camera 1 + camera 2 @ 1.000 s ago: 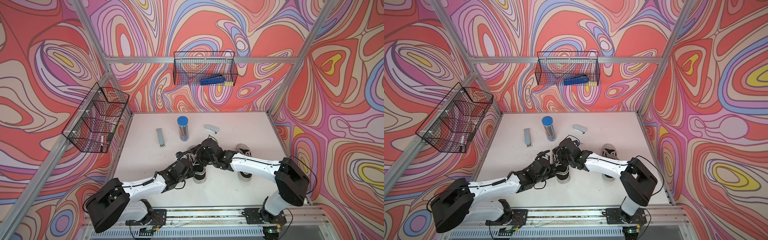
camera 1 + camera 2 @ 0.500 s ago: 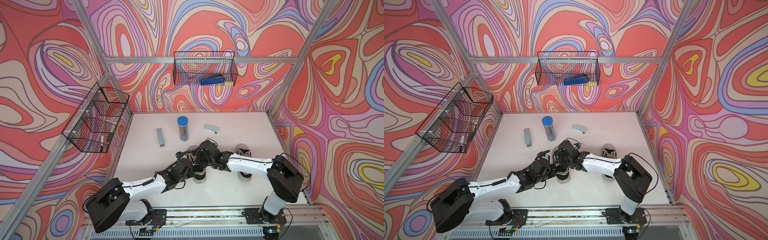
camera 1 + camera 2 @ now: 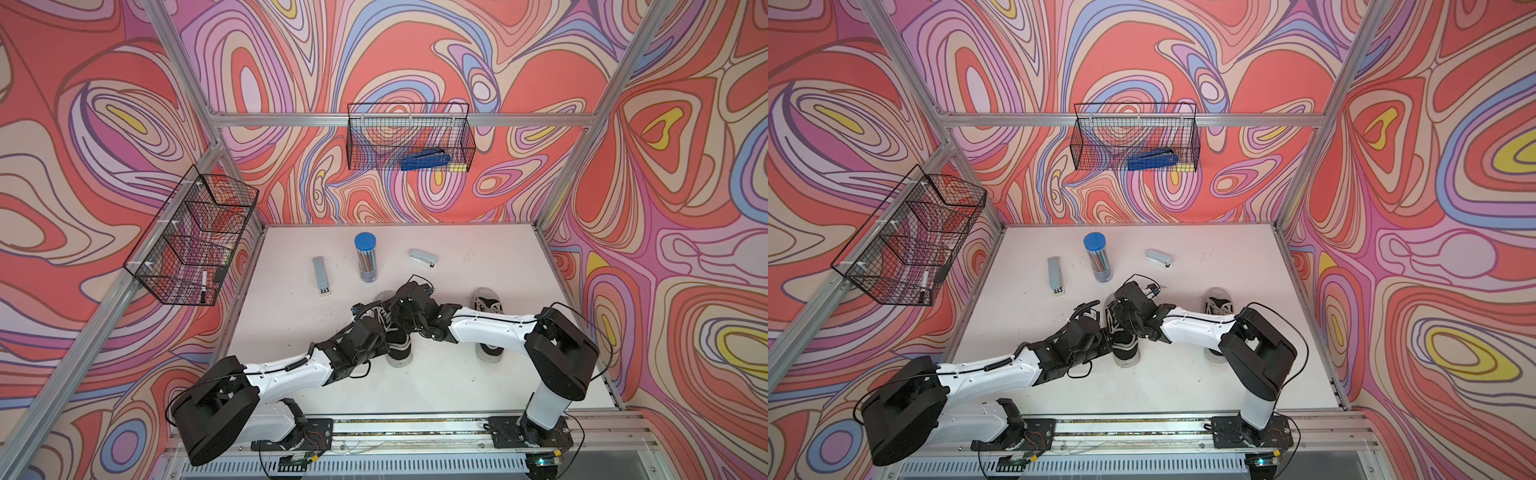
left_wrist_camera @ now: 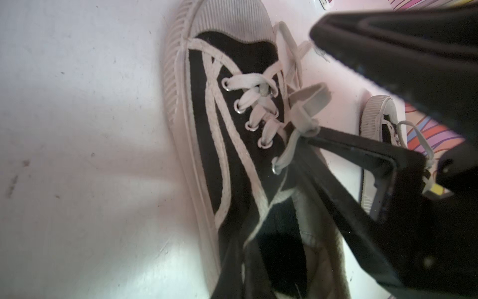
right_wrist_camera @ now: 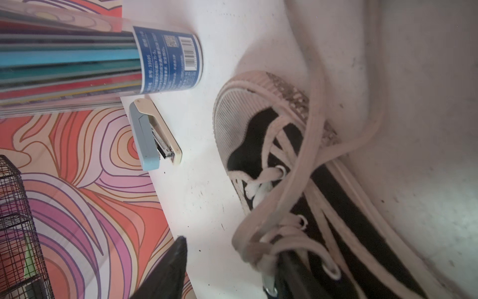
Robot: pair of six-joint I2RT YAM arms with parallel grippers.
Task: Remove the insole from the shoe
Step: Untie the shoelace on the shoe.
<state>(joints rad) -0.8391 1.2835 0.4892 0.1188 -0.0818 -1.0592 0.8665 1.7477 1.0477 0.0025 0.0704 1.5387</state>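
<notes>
A black canvas shoe with white laces stands mid-table, also seen in a top view. My left gripper is shut on the shoe's side collar near the heel. My right gripper is open above the laces. One of its fingers has its tip at the laces by the upper eyelets, and the other finger stays outside the shoe. Both wrists meet over the shoe in both top views. The insole is hidden inside the shoe.
The matching second shoe lies under the right forearm. Behind stand a blue-lidded tube of coloured pencils, a grey stapler and a grey bar. Wire baskets hang on the back wall and the left wall.
The right arm has shifted a little to the left and its gripper has settled lower over the shoe's opening. The left arm has held still on the collar.
</notes>
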